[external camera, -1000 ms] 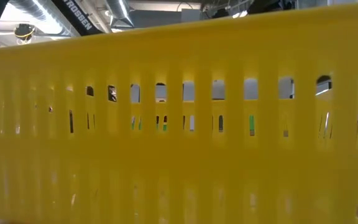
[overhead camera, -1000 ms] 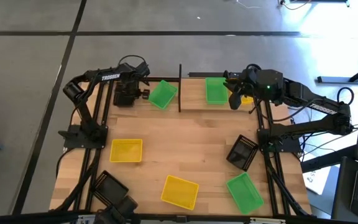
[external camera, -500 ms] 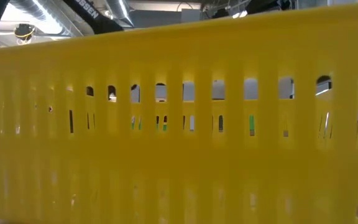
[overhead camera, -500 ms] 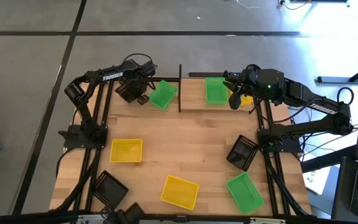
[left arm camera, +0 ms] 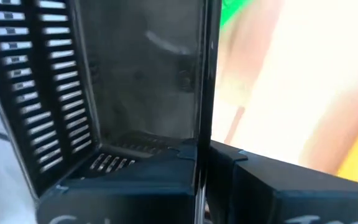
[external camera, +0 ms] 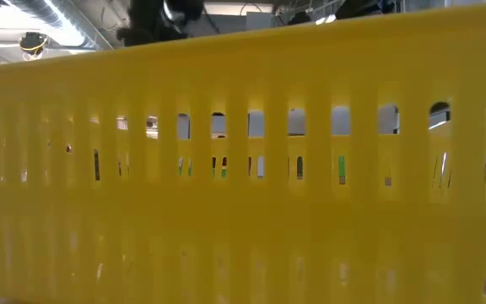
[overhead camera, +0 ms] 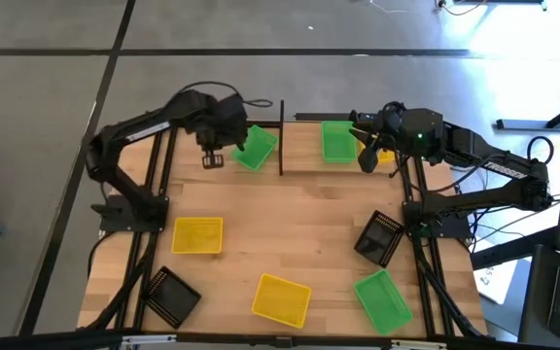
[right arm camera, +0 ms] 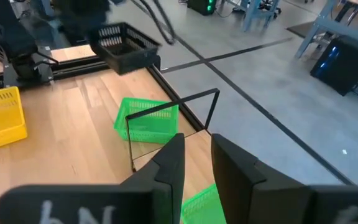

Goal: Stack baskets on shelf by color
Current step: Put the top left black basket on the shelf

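My left gripper [overhead camera: 218, 136] is over the table's far left and is shut on a black basket [right arm camera: 126, 42], which is up in the air beside a green basket [overhead camera: 254, 148] lying tilted on the wood. My right gripper [right arm camera: 196, 163] hovers at the far right, slightly open and empty. It is next to a second green basket [overhead camera: 337, 142] lying by the shelf's thin black posts [overhead camera: 282, 136]. A yellow basket [overhead camera: 387, 153] peeks out beyond the right gripper. In the low view, a yellow basket's wall [external camera: 243, 169] blocks nearly everything. My left gripper pinches one side wall of the black basket at its rim [left arm camera: 199, 155], with one finger [left arm camera: 123, 193] inside the basket and the other [left arm camera: 278, 186] outside. The fingers come from above. The basket is lifted clear of the table and hangs below the gripper.
On the near half of the table lie two yellow baskets [overhead camera: 197, 235] [overhead camera: 281, 299], two black ones [overhead camera: 172, 297] [overhead camera: 379, 236] and a green one [overhead camera: 382, 299]. Bare wood lies in the middle [overhead camera: 290, 214]. The arms' frames run along both sides.
My left gripper has risen from the table's far left and shifted toward the shelf posts, keeping its hold. The black basket, which lay flat on the wood, tipped and is now lifted clear.
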Robot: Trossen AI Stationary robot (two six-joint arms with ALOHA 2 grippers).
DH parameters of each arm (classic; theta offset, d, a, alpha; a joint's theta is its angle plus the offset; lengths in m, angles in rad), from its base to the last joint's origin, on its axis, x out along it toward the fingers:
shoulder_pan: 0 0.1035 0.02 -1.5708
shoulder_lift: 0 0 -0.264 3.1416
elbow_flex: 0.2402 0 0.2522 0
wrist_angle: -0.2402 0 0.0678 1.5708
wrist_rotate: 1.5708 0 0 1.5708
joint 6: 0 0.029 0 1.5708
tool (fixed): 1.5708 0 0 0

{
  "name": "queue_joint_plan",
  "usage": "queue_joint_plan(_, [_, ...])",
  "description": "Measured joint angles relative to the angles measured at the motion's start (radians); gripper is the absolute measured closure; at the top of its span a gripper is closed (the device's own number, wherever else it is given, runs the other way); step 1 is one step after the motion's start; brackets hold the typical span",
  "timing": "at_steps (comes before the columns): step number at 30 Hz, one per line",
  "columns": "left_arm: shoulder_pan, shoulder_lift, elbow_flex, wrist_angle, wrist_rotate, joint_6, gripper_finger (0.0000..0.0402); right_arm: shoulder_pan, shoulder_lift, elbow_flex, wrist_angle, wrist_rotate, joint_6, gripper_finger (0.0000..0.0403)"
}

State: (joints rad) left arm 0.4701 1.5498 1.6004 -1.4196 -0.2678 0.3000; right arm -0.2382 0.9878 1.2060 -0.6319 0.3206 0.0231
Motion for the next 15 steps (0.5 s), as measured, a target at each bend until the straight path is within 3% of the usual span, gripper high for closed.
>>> queue_joint_plan(7, [-0.279, -0.039, 0.041, -0.002, 0.025, -0.002, 0.0401, 0.000, 0.000, 0.000, 0.000, 0.000, -0.039, 0.0325])
queue_joint_plan(15, [-0.586, 0.070, 0.042, 0.092, -0.045, 0.007, 0.0401, 0.000, 0.000, 0.000, 0.019, 0.000, -0.054, 0.0325])
